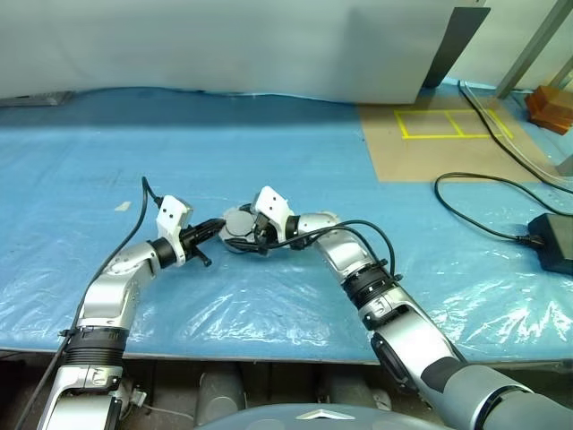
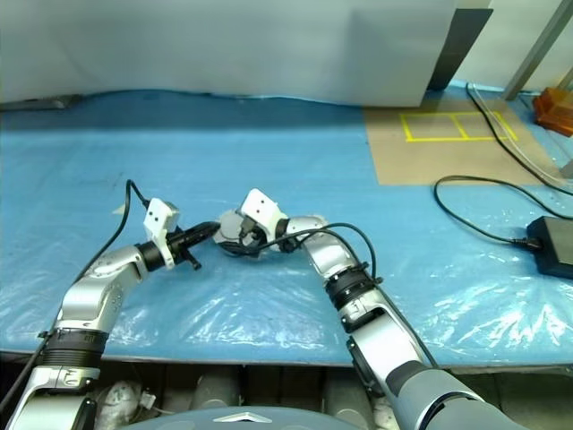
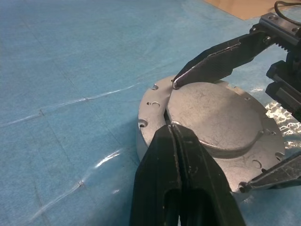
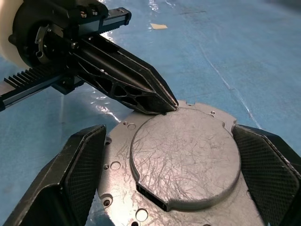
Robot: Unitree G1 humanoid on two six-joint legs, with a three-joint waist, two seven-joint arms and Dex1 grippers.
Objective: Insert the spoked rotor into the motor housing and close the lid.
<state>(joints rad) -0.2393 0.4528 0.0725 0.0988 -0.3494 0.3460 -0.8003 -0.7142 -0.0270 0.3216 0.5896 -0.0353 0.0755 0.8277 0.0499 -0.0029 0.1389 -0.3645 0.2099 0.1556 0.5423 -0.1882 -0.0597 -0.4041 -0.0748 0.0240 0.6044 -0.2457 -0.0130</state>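
The motor housing (image 4: 188,188) lies flat on the blue plastic sheet (image 1: 269,134) that covers the work surface, near the middle of it and closer to the front edge than to the back. Its round axis points straight up, so it has no long side to speak of. The lid (image 3: 214,117) sits on top of it, face up, a plain scratched grey disc inside a wider flange with small screw holes. The left gripper (image 3: 173,129) has its two black fingers pressed together, and their tips rest at the rim of the lid where it meets the flange. The right gripper (image 4: 174,160) reaches in from the opposite side with its fingers spread wide, one on each side of the housing; whether the pads actually touch the metal is hard to tell. The copper windings and the inside of the housing are hidden under the lid, and the near edge of the housing is cut off in the right wrist view. In the head views the part is largely covered by the two grippers.
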